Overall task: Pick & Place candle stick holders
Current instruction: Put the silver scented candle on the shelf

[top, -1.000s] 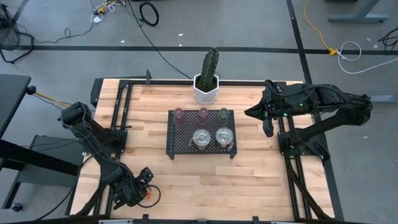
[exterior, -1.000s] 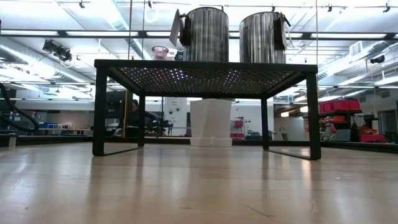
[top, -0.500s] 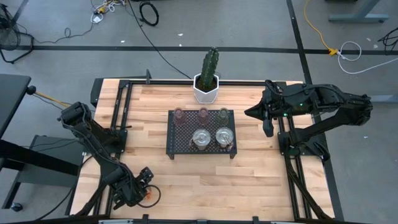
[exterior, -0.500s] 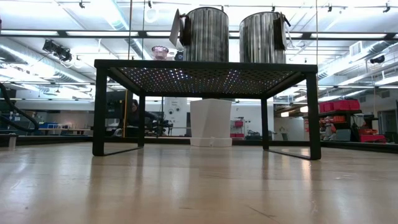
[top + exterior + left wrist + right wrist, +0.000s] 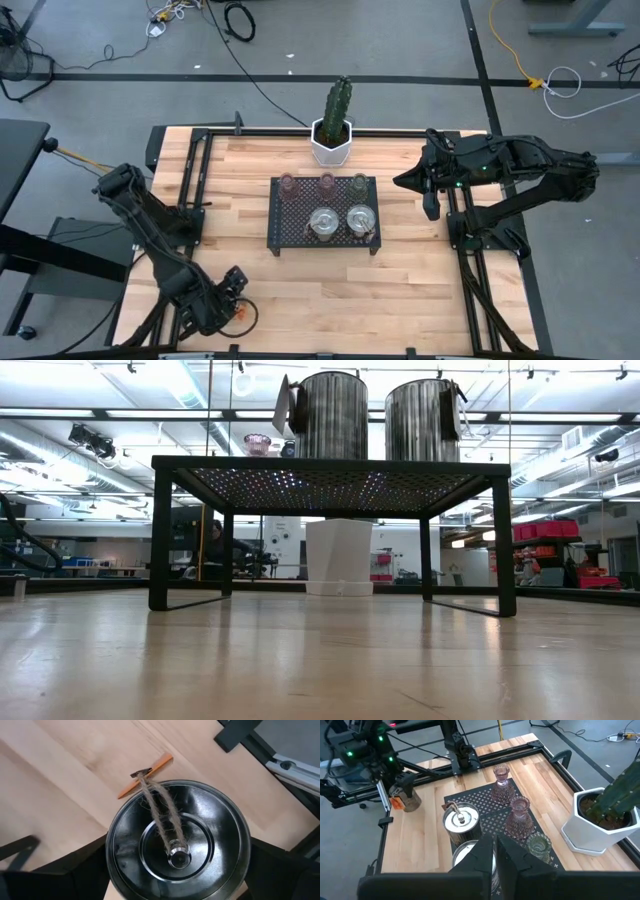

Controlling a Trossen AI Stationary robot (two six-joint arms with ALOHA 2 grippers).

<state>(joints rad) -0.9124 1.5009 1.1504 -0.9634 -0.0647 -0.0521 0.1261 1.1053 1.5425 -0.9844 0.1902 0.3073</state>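
High view: black mesh tray (image 5: 276,232) sits mid-table, white cactus pot (image 5: 331,143) just behind its far edge. Bare wood lies open on the tray's left, right and near sides; black rails run along both table sides. Left gripper (image 5: 232,305) is at the near left corner, well apart from the tray. Right gripper (image 5: 431,206) hangs beside the right rail, fingers pressed together, holding nothing.

Left wrist view: a silver holder (image 5: 177,844) is held upright off the wood, its round mouth facing the camera, long axis vertical. Inside, shiny concentric rings with a small socket at centre; a twine loop runs from the socket over the rim to an orange tag (image 5: 145,775) hanging at the holder's side. The left gripper's dark fingers (image 5: 70,875) stand spread wide on either side of the holder, gripping it.

On the tray: two more silver holders (image 5: 324,223), (image 5: 360,219) in the near row, three tinted glass cups (image 5: 288,184), (image 5: 326,183), (image 5: 359,182) in the far row, all upright.
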